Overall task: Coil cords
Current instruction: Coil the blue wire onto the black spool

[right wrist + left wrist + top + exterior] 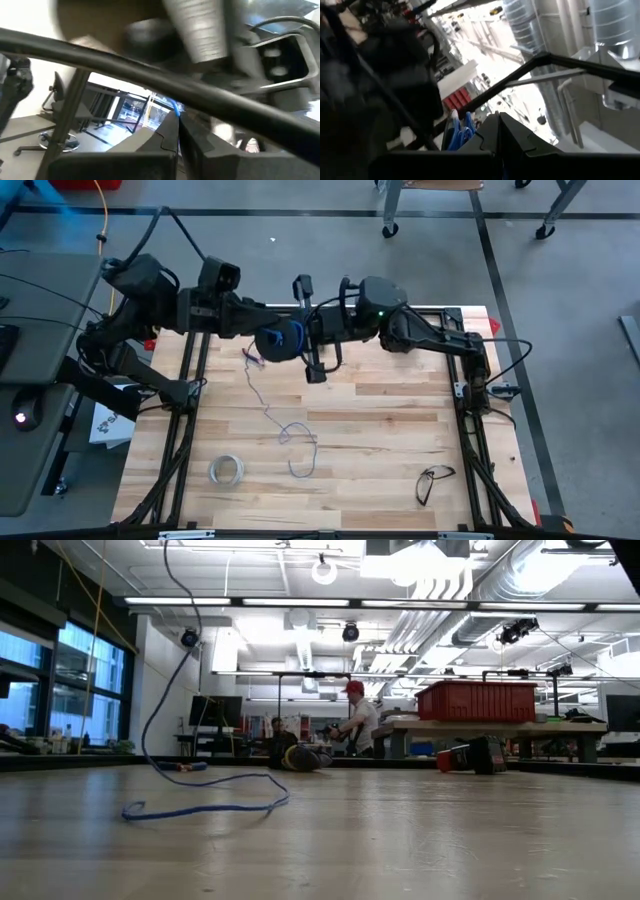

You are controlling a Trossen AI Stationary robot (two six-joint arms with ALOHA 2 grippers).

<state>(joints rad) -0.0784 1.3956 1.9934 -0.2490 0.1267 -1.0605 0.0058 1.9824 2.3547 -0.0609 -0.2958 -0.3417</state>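
Note:
The cord is a thin bluish wire whose free length lies in loose loops on the table (298, 442) (200, 808). It rises (160, 690) to a small dark-blue spool (278, 340) held high over the table's far middle. My left gripper (268, 332) (498, 131) comes from the left and is shut at the spool, with blue windings (460, 134) right beside its fingers. My right gripper (308, 338) (178, 125) comes from the right, shut, with the wire (175, 106) at its fingertips. My left gripper is shut on the spool, nearly level, coming from the table's left. Its own fingers (487, 135) hide which part they hold; the blue windings (456, 131) sit just beside them. The spool is lifted clear of the table, and the wire hangs slack below it. My right gripper pinches the thin wire (173, 107) between its two fingertips, nearly level, from the table's right, close to the spool. The wire comes out just past the fingertips; where it runs from there I cannot tell.
A whitish ring of tape (227, 471) lies near the front left, and a pair of glasses (433, 480) near the front right. A yellow cable (101, 220) runs over the floor beyond the far left corner. People and benches stand in the room behind.

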